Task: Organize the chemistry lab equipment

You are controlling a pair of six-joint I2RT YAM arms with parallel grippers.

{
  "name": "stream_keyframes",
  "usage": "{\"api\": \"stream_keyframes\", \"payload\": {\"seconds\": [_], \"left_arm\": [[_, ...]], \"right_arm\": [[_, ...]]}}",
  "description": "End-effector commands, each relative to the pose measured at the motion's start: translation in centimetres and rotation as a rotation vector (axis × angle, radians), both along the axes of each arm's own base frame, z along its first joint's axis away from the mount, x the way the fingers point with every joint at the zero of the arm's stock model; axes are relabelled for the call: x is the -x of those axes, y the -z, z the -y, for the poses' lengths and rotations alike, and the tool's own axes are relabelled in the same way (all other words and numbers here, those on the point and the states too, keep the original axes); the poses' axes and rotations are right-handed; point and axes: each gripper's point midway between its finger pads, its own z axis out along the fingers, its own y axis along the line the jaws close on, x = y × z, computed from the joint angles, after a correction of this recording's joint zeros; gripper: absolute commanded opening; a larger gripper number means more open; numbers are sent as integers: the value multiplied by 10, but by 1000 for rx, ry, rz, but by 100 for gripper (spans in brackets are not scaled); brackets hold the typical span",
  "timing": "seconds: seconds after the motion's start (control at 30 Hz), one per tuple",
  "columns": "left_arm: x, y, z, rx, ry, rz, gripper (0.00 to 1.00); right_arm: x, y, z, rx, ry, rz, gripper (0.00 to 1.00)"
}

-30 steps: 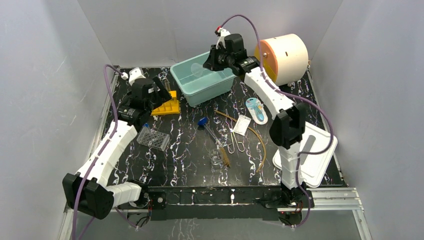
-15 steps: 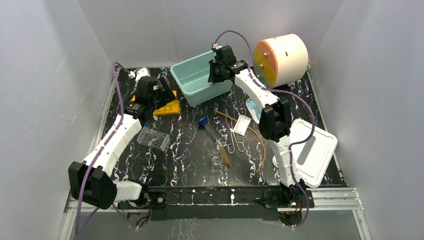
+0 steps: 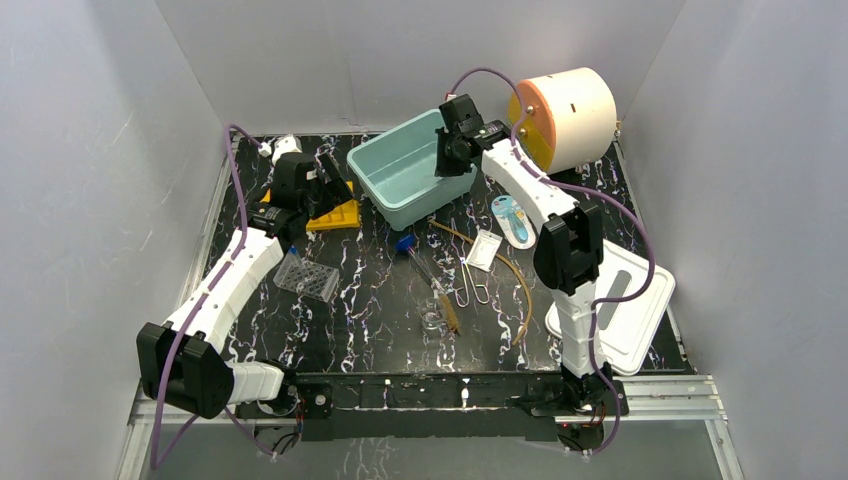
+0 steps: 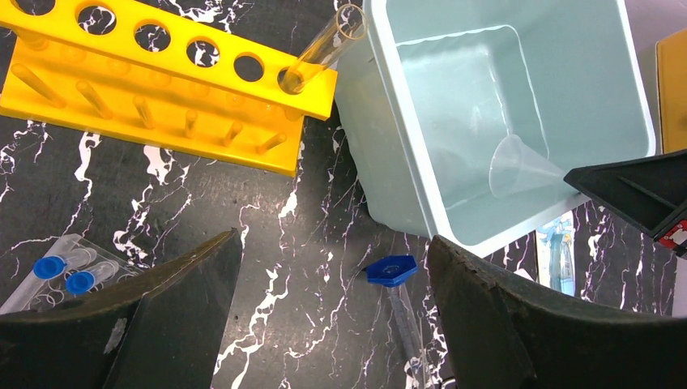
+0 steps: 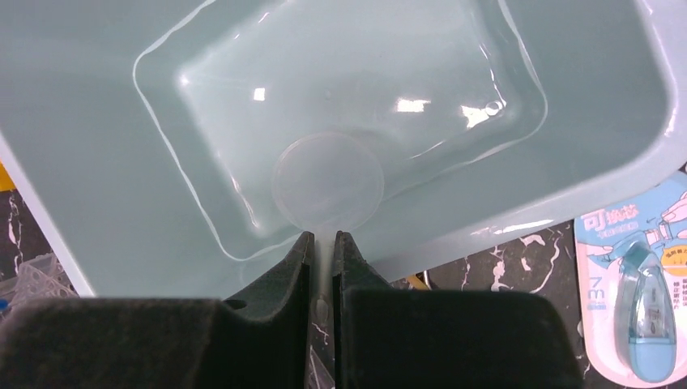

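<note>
My right gripper (image 3: pixel 446 160) is shut on the stem of a clear funnel (image 5: pixel 328 178) and holds it over the teal bin (image 5: pixel 97 162), cone pointing into the bin. The funnel also shows in the left wrist view (image 4: pixel 518 166). My left gripper (image 4: pixel 336 324) is open and empty above the table, near the yellow holed rack (image 4: pixel 162 89), which holds one clear tube (image 4: pixel 324 49). A blue-capped tube (image 4: pixel 391 270) lies on the table between the jaws. Amber tubing (image 3: pixel 520 280), white card (image 3: pixel 483 250), wire clips (image 3: pixel 472 285), brush (image 3: pixel 447 305) and glass dish (image 3: pixel 432 320) lie mid-table.
A clear box (image 3: pixel 305 277) with blue-capped tubes sits left of centre. A blue packaged item (image 3: pixel 515 220) lies right of the bin (image 3: pixel 372 185). A white-and-orange drum (image 3: pixel 565 115) stands at the back right. A white lid (image 3: pixel 625 310) lies at the right edge.
My right gripper has come down and to the right with the funnel, now low over the bin. The bin has turned slightly. My left gripper moved a little toward the back, then stayed.
</note>
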Motion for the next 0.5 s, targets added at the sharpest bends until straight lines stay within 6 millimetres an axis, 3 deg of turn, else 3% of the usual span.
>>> {"api": "stream_keyframes", "payload": {"seconds": [0.0, 0.1, 0.27, 0.47], "left_arm": [[-4, -14, 2, 14, 6, 38, 84], [-4, -14, 2, 13, 10, 39, 84], [-4, -18, 2, 9, 12, 46, 84], [1, -16, 4, 27, 20, 38, 84]], "right_arm": [[15, -26, 1, -22, 32, 4, 3], [19, -24, -24, -116, -35, -15, 3], [7, -15, -66, -218, -158, -51, 3], [5, -17, -87, -257, -294, -35, 5]]}}
